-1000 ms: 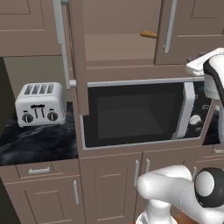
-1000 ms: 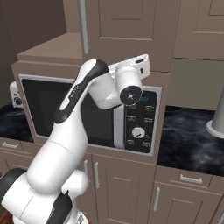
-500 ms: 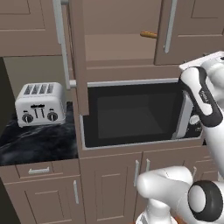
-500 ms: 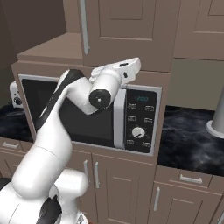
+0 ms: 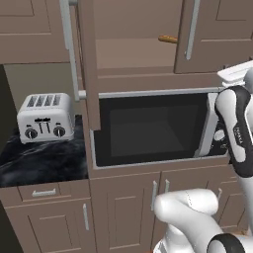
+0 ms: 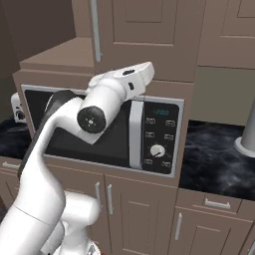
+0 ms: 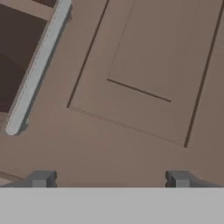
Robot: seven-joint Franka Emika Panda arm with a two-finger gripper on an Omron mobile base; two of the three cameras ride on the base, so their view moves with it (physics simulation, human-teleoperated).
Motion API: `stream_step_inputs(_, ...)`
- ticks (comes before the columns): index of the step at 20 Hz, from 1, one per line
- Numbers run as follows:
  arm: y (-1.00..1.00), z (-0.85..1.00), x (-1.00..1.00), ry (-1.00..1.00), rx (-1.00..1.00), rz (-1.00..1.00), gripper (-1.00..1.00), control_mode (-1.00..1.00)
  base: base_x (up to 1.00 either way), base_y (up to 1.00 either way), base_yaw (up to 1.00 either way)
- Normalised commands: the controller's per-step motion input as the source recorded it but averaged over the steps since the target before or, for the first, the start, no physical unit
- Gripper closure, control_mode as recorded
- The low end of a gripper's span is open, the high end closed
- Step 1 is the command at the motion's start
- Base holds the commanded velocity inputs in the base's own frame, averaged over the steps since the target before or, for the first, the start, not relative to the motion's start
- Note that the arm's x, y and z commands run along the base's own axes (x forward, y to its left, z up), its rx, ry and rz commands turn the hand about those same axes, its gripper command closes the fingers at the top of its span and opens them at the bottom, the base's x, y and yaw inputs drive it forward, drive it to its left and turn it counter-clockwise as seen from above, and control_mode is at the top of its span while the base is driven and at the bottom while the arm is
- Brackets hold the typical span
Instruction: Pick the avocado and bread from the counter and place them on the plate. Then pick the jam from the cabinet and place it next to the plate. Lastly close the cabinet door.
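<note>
My gripper (image 7: pixel 109 178) is open, its two fingertips (image 7: pixel 41 178) far apart with nothing between them. It faces, at close range, the recessed panel of the shut right cabinet door (image 7: pixel 144 74), next to that door's silver bar handle (image 7: pixel 37 65). The white hand (image 6: pixel 137 74) hangs at the lower edge of this door (image 6: pixel 149 30), above the microwave. The cabinet (image 5: pixel 133 49) stands open: its left cabinet door (image 5: pixel 85 64) is swung out towards me, edge-on. The black counter (image 5: pixel 44 158) lies to the left under the toaster.
A microwave (image 5: pixel 148 128) sits under the cabinet, its keypad (image 6: pixel 159 134) on the right. A silver toaster (image 5: pixel 45 117) stands at the left. An orange-brown stick-like end (image 5: pixel 168 38) pokes out on the cabinet shelf. A grey paper-towel holder (image 6: pixel 248 134) stands on the counter (image 6: pixel 214 159) at the right.
The jaws have opened wide. The arm's elbow has swung down and to the left in the right base view, while the hand stays by the cabinet's lower edge.
</note>
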Motion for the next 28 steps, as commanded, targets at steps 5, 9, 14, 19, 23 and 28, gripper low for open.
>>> stream_step_inputs(5, 0.25, 0.43, -0.68, 0.14, -0.06, 0.0, -1.0, -1.0, 0.0, 0.0, 0.0)
stream_step_inputs(9, 0.65, 0.11, -0.59, 0.22, -0.12, 0.0, -1.0, -1.0, 0.0, 0.0, 0.0)
stream_step_inputs(14, 0.84, -0.03, -0.73, 0.13, -0.15, 0.0, -1.0, -1.0, 0.0, 0.0, 0.0)
stream_step_inputs(19, 0.53, 0.03, -0.81, 0.0, -0.09, -0.02, -1.0, -1.0, 0.0, 0.0, 0.0)
stream_step_inputs(23, 0.34, 0.04, -0.79, 0.0, -0.08, -0.03, -1.0, -1.0, 0.0, 0.0, 0.0)
stream_step_inputs(28, 0.42, 0.0, -0.74, 0.0, -0.09, -0.02, -1.0, -1.0, 0.0, 0.0, 0.0)
